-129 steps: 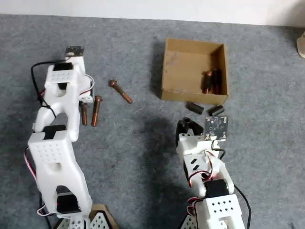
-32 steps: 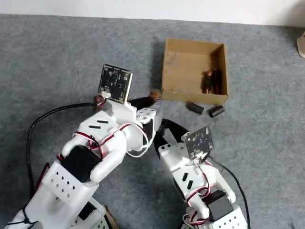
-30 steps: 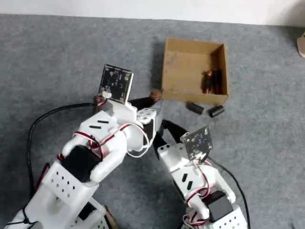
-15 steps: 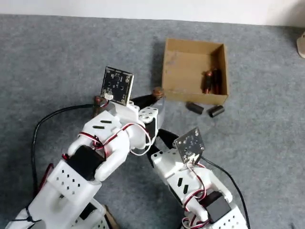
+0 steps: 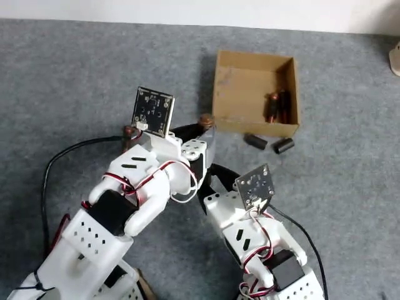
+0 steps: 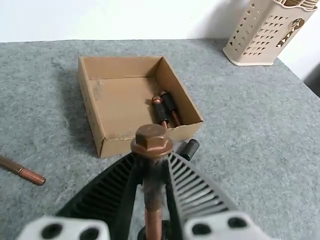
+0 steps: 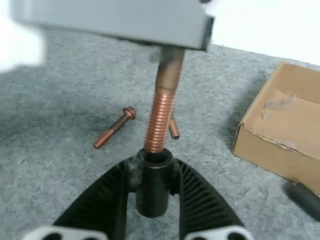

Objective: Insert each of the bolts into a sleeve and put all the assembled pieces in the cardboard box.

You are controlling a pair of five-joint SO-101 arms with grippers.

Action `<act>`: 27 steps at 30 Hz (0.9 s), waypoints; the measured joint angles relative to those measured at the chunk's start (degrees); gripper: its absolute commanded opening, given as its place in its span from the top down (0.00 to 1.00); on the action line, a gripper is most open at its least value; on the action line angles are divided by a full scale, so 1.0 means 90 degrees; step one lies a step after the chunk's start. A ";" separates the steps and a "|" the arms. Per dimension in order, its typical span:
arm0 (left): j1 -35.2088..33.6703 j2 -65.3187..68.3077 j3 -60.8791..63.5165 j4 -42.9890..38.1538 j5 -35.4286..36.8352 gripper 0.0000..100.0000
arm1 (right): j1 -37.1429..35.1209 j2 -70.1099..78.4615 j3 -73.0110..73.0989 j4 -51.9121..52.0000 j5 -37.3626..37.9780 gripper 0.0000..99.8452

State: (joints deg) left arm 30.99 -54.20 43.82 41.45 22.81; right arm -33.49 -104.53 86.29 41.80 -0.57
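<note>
Grey felt-like matting [image 5: 75, 69] covers the table in all 3 views.

1. Item in hand: 1 copper bolt [image 7: 159, 120], hexagonal head up and threaded end down. In the high view its head sits just left of the cardboard box's lower left corner, and its shaft runs from there toward the frame centre.
2. Mating part: 1 black sleeve [image 7: 154, 196], upright with its open mouth facing the bolt. The threaded tip sits at the mouth, apparently just inside the rim. How deep it goes cannot be told.
3. Governing relation: the bolt's long axis lines up closely with the sleeve's bore, with at most a slight lean. Judgement: the coming move is a straight push along that axis, and any sideways drift could jam the threads on the rim.
4. Left gripper [image 6: 151, 162]: clamped narrowly on the bolt shaft just under the head.
5. Right gripper [image 7: 153, 172]: closed around the sleeve's body, directly beneath the bolt tip.
6. Cardboard box [image 5: 247, 125]: upper centre-right of the high view, beyond both grippers, with assembled pieces [image 5: 278, 106] at its right side.
7. Outstanding stock: 2 loose sleeves [image 5: 255, 141] lie just below the box, and loose bolts [image 7: 114, 128] lie on the matting well apart from the box.
</note>
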 measured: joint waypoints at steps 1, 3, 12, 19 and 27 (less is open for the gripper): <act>0.0000 0.0000 0.0059 0.0000 0.0000 1.00 | 0.0000 0.0000 0.0000 0.0000 0.0000 1.00; 0.0000 0.0000 0.0166 0.0000 0.0000 1.00 | 0.0000 0.0000 0.0000 0.0010 0.0000 1.00; 0.0020 0.0000 0.0420 -0.0010 0.0020 0.99 | 0.0264 0.0000 0.0020 0.0010 0.0000 1.00; 0.0342 -0.0059 0.0821 -0.0068 -0.0088 0.94 | 0.0860 0.0010 0.0000 0.0020 0.0010 1.00; 0.0733 -0.0068 0.1035 -0.0020 -0.0557 0.88 | 0.1114 0.0000 -0.0039 0.0020 0.0000 1.00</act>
State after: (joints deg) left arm 37.58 -54.81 53.14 41.27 17.80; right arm -23.47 -104.53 85.93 41.98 -0.57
